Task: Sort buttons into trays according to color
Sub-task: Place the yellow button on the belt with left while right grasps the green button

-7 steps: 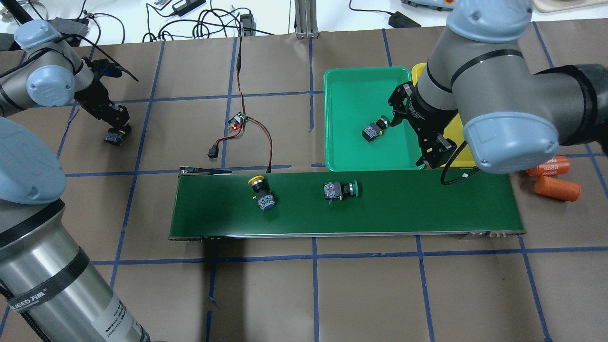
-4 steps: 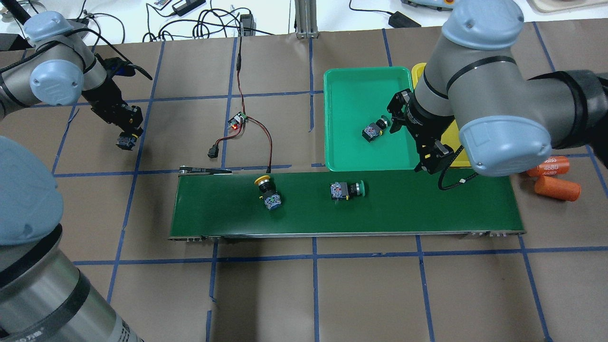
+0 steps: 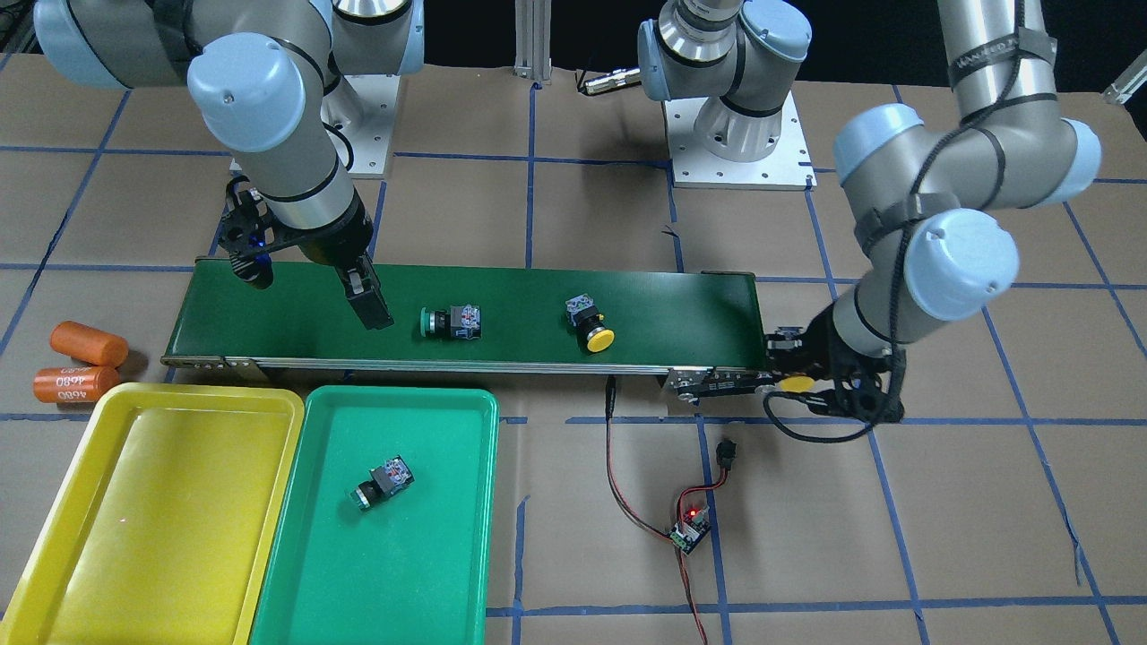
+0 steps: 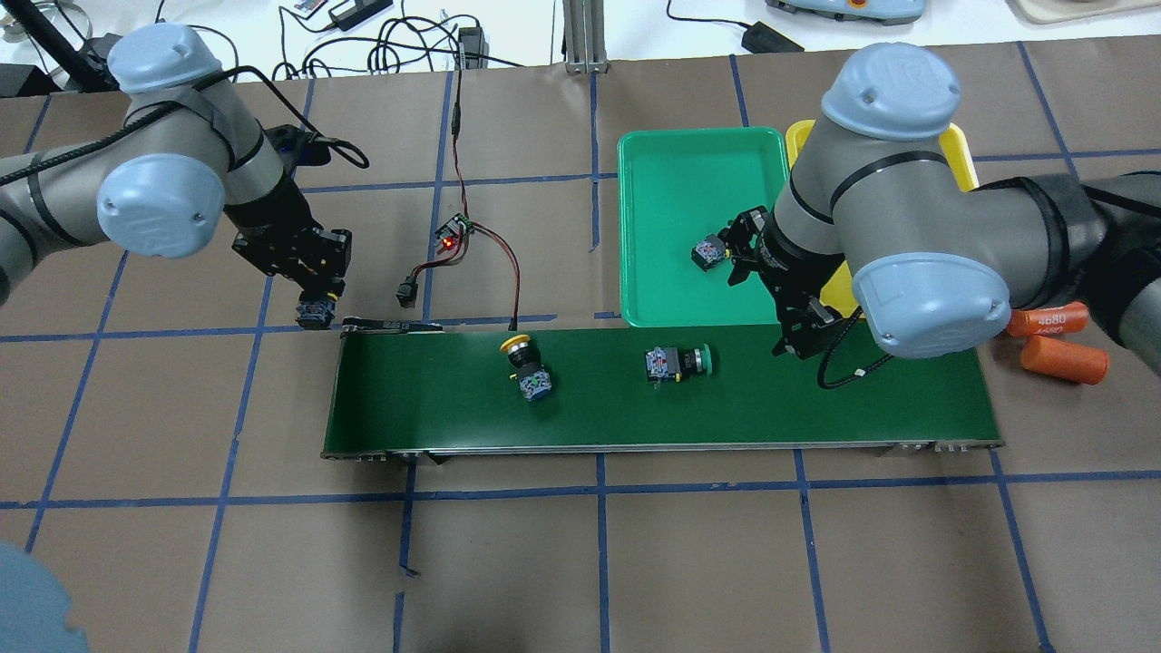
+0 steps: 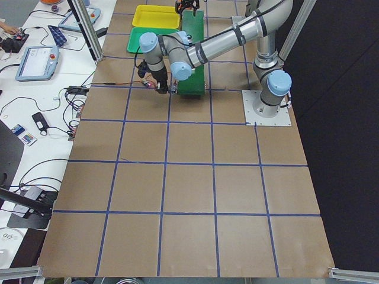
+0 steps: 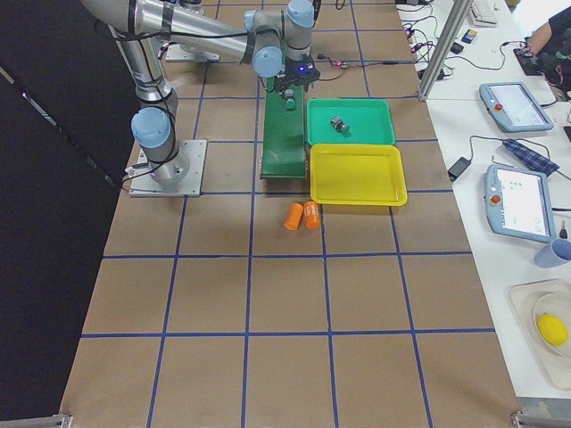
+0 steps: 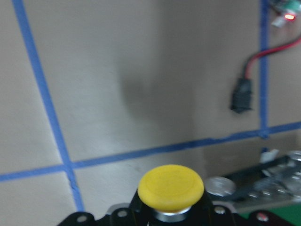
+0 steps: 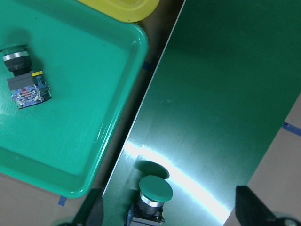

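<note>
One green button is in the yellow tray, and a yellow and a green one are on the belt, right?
No. The green button lies in the green tray, as the front-facing view shows. The yellow button and the other green button are on the belt.

yellow button in left claw; second yellow and green button toppled between it and right claw; fourth button in green tray.
</note>
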You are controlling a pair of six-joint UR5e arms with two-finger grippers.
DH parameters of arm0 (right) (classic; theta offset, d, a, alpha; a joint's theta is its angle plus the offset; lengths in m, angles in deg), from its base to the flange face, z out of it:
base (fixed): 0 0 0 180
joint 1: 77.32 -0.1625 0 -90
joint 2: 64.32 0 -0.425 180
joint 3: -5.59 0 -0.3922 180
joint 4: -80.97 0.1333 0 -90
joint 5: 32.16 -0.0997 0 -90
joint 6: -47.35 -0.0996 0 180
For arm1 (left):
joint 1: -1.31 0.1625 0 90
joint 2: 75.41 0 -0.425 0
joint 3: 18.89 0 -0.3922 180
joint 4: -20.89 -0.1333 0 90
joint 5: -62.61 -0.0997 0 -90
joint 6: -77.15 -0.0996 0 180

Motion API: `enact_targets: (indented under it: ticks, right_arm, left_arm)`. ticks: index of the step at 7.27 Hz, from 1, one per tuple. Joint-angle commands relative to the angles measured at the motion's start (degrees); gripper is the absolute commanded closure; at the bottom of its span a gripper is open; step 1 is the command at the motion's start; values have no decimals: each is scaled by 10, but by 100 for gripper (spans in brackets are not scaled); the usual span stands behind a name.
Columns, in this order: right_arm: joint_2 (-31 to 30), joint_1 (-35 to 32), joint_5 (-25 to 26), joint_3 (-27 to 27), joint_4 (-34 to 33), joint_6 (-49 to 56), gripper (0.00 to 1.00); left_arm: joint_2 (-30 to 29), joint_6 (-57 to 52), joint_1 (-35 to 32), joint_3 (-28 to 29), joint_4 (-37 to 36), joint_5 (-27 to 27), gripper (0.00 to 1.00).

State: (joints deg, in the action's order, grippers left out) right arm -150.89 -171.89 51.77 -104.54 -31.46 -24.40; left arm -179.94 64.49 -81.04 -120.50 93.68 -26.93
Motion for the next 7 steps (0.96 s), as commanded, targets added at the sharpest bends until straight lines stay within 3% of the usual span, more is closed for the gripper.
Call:
enact_targets:
  ticks: [1, 4, 5, 6, 7]
  right_arm:
    - [24, -5, -10, -3, -13, -21, 0]
    - [48, -15, -10, -43, -72, -55, 0]
    - [49, -15, -10, -42, -74, -56, 0]
    - [50, -15, -10, -43, -74, -56, 0]
    - [50, -16, -10, -45, -74, -56, 0]
  left_arm:
    - [49, 109, -47, -86, -12, 4, 100]
    - [39, 162, -88, -100, -47, 6, 100]
    - [41, 154, -88, -109, -48, 5, 86]
    - [37, 151, -85, -111, -65, 2, 29]
    - [37, 152, -79, -111, -87, 2, 1]
